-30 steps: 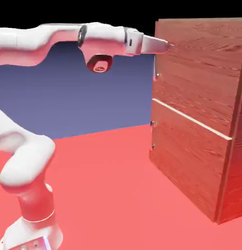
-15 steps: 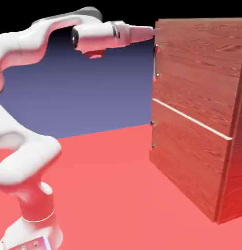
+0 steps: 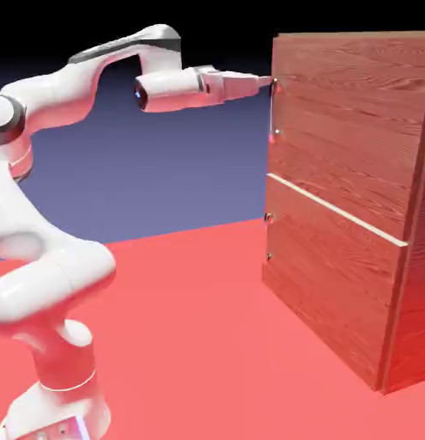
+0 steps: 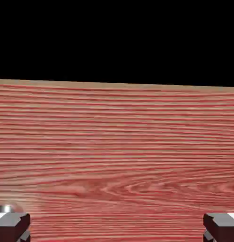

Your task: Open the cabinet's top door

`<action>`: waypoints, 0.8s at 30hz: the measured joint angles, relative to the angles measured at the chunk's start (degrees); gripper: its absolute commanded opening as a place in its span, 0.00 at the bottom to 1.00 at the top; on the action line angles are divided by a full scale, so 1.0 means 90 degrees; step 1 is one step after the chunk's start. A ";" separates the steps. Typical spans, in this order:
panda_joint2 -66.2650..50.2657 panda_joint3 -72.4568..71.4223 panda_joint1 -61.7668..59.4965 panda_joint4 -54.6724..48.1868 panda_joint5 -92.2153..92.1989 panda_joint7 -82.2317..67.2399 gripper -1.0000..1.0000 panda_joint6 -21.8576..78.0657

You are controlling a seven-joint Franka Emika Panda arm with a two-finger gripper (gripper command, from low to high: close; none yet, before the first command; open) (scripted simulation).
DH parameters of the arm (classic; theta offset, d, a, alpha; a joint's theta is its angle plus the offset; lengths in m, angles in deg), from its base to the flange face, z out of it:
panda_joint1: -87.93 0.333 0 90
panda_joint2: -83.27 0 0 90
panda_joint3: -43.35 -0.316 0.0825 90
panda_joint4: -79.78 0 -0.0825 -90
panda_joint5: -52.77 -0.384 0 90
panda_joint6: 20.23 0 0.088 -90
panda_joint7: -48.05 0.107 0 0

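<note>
The cabinet (image 3: 396, 284) of reddish-brown wood stands at the exterior view's right. Its top door (image 3: 349, 120) is shut, with a slim vertical metal handle (image 3: 274, 107) along its left edge. My gripper (image 3: 267, 82) points level at the door, its tip just left of the handle's upper end. In the hand view the top door (image 4: 117, 142) fills the lower part. My gripper (image 4: 117, 229) is open, with grey fingertips (image 4: 12, 227) far apart and only wood between them. A shiny metal bit (image 4: 4, 209) shows just above the left fingertip.
Below a pale seam sits the shorter lower door (image 3: 331, 284) with its own small handle (image 3: 268, 236). The cabinet stands on a red floor (image 3: 190, 344). The arm's base (image 3: 57, 412) stands at the lower left.
The hand drew back left off the door face, rose, then came down level with the handle's top. The elbow sank and the forearm now slopes up towards the wrist. The jaws stayed open.
</note>
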 measured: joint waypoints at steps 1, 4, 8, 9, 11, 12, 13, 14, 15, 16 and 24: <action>0.0038 -0.0132 -0.0116 -0.0104 -0.0277 -0.0183 0.50 -0.0028; 0.0152 -0.0527 -0.0462 -0.0417 -0.1108 -0.0732 0.50 -0.0114; 0.0224 -0.1061 -0.1063 -0.0939 -0.1914 -0.1273 0.50 -0.0196; 0.0192 -0.1183 -0.1277 -0.1117 -0.1914 -0.1280 0.50 -0.0196; 0.0126 -0.1443 -0.1731 -0.1492 -0.1914 -0.1295 0.50 -0.0195; 0.0090 -0.1582 -0.1975 -0.1694 -0.1914 -0.1303 0.50 -0.0195; 0.0090 -0.1583 -0.1976 -0.1695 -0.1914 -0.1303 0.00 -0.0195; 0.0090 -0.1583 -0.1976 -0.1695 -0.1914 -0.1303 0.00 -0.0195; 0.0090 -0.1583 -0.1976 -0.1695 -0.1914 -0.1303 0.00 -0.0195; 0.0056 -0.1462 -0.1755 -0.1466 -0.1914 -0.1350 0.00 -0.0063; -0.0264 -0.0413 0.0086 0.0251 -0.1914 -0.1884 0.00 0.0896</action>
